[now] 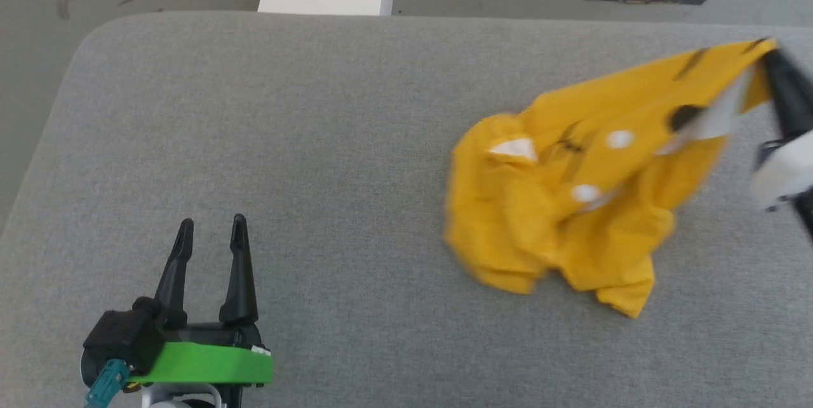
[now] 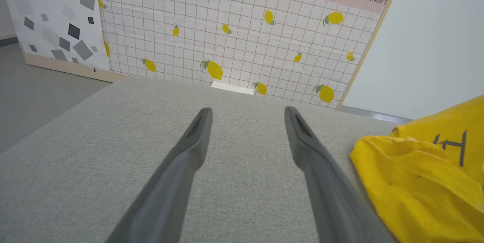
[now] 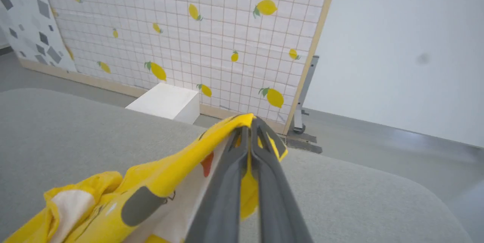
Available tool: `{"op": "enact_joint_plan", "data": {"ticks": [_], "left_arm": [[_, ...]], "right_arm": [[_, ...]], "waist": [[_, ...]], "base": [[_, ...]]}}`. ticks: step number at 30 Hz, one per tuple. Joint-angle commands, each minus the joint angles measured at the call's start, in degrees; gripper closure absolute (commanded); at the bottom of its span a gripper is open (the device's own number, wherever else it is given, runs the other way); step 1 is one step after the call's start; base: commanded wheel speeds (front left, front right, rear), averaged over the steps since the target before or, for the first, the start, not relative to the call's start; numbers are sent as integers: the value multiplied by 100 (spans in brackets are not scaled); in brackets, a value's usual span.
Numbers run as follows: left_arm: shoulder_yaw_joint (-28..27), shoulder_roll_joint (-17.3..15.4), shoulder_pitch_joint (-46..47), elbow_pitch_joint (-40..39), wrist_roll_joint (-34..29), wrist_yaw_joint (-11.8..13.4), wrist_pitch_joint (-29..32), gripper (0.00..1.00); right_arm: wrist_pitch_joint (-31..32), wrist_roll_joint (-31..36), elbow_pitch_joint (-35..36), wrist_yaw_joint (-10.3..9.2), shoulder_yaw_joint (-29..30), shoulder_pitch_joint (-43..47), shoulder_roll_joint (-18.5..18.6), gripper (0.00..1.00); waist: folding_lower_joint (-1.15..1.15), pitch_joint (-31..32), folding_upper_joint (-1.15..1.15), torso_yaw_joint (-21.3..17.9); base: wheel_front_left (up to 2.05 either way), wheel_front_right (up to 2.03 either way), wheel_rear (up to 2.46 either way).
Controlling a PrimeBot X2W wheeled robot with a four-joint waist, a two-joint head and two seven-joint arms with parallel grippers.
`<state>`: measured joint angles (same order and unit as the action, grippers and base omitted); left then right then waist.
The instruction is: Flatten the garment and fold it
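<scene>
Near the far table (image 1: 317, 141) edge, right end effector (image 3: 251, 123) pinches the garment (image 1: 571, 204); left end effector (image 1: 211, 230) spread.

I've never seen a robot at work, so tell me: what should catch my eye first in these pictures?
First, the bright yellow T-shirt, crumpled on the right side of the grey table. The right gripper is shut on one raised edge of it, while the left gripper is open at the lower left of the head view. Behind stands a tiled wall dotted with lemons.
</scene>
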<state>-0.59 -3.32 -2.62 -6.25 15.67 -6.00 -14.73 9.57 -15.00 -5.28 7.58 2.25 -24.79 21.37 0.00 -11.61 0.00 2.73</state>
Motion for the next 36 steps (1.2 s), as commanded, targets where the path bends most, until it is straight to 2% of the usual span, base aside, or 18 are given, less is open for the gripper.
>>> {"op": "enact_joint_plan", "data": {"ticks": [1, 4, 7, 11, 12, 13, 16, 20, 25, 31, 36], "left_arm": [[1, 34, -56, 3, -27, -30, -27, 0], [58, 38, -96, 37, -14, -38, -27, 0], [95, 40, -125, 72, -10, -44, -27, 0], [64, 42, -189, 90, -7, -40, -27, 0], [60, 42, -201, 99, -15, -40, -27, 0], [56, 43, -206, 105, -22, -41, -27, 0], [46, 43, -213, 108, -49, -45, -27, 0], [82, 43, -207, 111, -64, -52, -27, 0], [164, 44, -145, 89, -1, -44, -27, 0], [152, 44, 22, 83, 49, -58, -27, 0], [159, 44, 175, 111, 91, -82, -27, 0]], "right_arm": [[60, 127, 155, -9, 274, 173, 29, 100], [285, 579, 418, -9, 888, 803, 71, 100], [590, 828, 473, -9, 1327, 1638, -102, 100], [875, 949, 433, -9, 1495, 2510, -393, 100], [845, 972, 426, -9, 1498, 2630, -460, 60], [797, 982, 420, -9, 1513, 2673, -518, 0], [639, 1048, 566, -9, 1494, 2604, -718, 0], [522, 971, 957, -9, 1213, 2256, -800, 0], [822, 675, 1249, -9, 613, 1779, -747, 0], [1418, 460, 687, -9, 16, 1185, -566, 0], [1652, 433, 70, -9, -141, 831, -544, 0]], "waist": [[0, 95, 0, -75], [0, 117, 0, -47], [0, 133, 0, 5], [0, 170, 0, 17], [0, 185, 0, 17], [0, 198, 0, 15], [0, 255, 0, -7], [0, 283, 0, -12], [0, 148, 0, 70], [0, -186, 0, 273], [0, -424, 0, 478]], "base": [[0, 0, 0], [0, 0, 0], [0, 0, 0], [0, 0, 0], [0, 0, 0], [0, 0, 0], [0, 0, 0], [0, 0, 0], [0, 0, 0], [0, 0, 0], [0, 0, 0]]}}
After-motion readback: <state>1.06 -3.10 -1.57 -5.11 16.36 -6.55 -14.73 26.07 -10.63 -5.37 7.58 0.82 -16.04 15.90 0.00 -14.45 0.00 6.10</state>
